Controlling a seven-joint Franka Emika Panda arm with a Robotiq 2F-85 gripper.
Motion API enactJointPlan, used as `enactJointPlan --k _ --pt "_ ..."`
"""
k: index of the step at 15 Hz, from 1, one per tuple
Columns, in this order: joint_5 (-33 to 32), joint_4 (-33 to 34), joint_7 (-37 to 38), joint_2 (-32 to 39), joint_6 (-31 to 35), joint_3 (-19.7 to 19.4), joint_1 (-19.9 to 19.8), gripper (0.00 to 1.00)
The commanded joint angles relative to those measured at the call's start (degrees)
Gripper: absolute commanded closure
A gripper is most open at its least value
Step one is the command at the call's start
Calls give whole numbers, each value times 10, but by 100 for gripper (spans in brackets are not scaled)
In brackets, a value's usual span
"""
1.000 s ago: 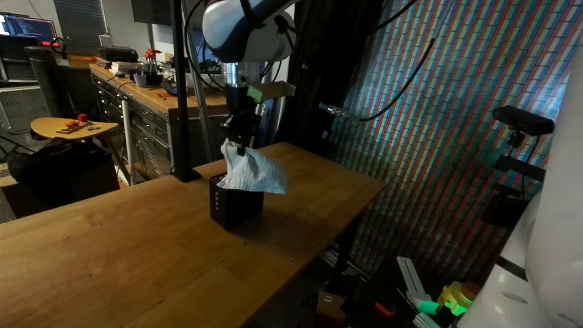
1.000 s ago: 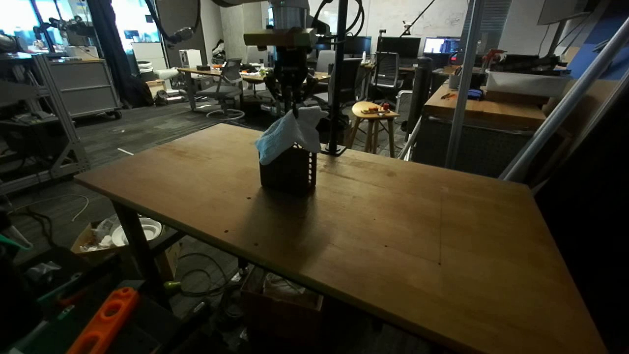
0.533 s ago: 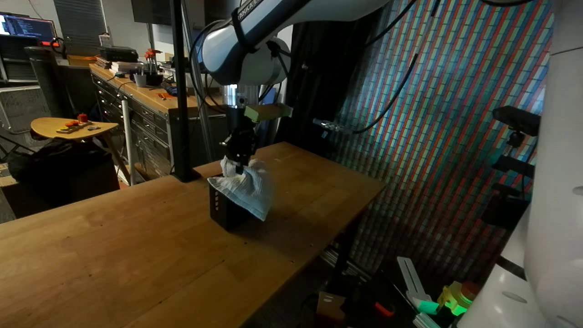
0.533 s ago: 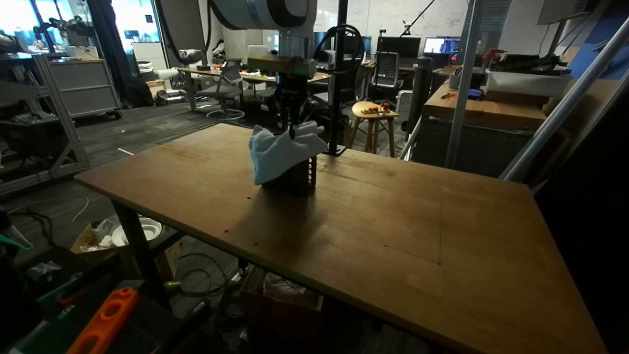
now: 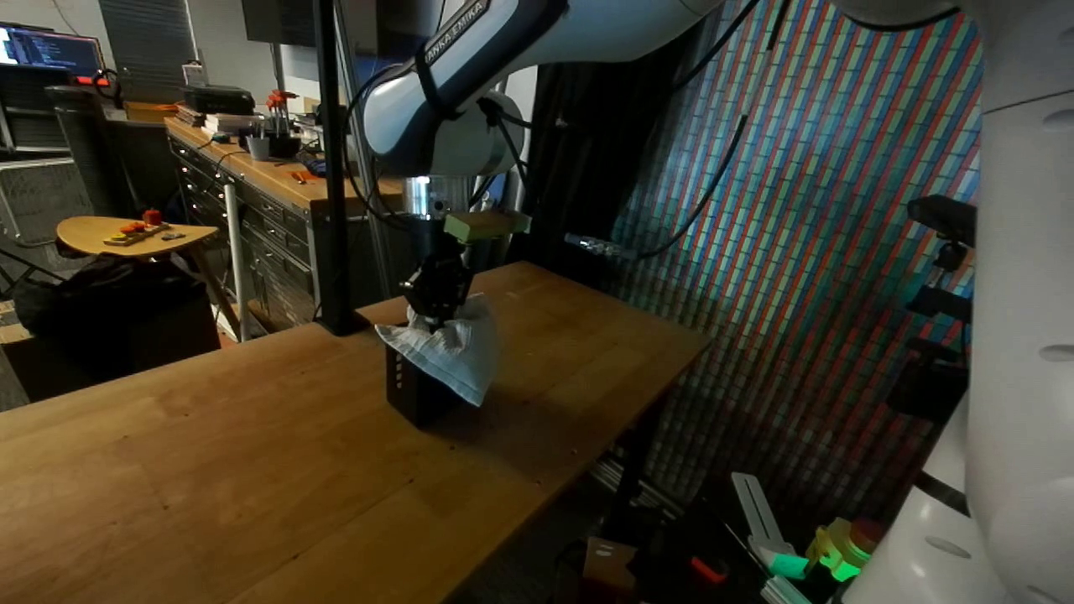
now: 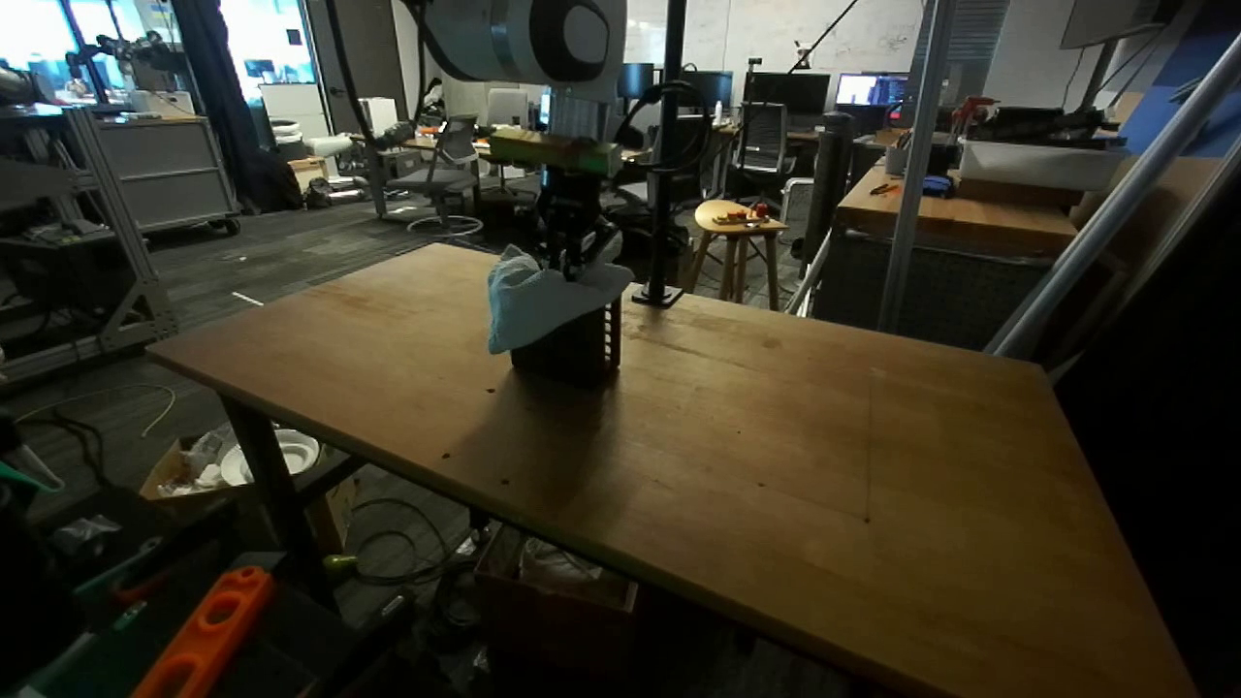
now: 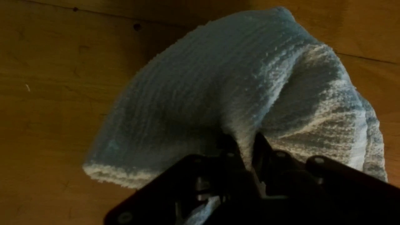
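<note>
A pale blue-white ribbed cloth [image 7: 200,81] is pinched between the fingers of my gripper [image 7: 245,142], with a fold running up between the two fingertips. In both exterior views the cloth [image 5: 457,361] drapes over the top of a black basket [image 5: 413,394] with a column of holes in its side. My gripper [image 6: 567,271] points down just above the basket [image 6: 567,351], and the cloth [image 6: 543,308] hangs outside over one side of it. The basket's opening and whatever is inside are hidden under the cloth. In the wrist view the basket cannot be made out.
The basket stands on a wooden table [image 5: 277,470]. A black upright post [image 6: 663,174] is fixed to the table close beside the basket and arm. Farther off are a stool [image 6: 734,218] with small items and a workbench [image 5: 277,180].
The gripper has come down toward the basket, mostly in the first half second, still holding the cloth. The cloth now hangs lower over the basket's side and covers more of it.
</note>
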Motion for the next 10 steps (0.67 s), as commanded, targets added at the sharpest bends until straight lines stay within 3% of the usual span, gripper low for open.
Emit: enactJointPlan --k 1,7,10 --pt "18 15 -26 39 -17 13 -2 91" --pt "30 28 -62 104 -28 39 -3 91" --pt "23 35 -65 98 -46 34 -4 91"
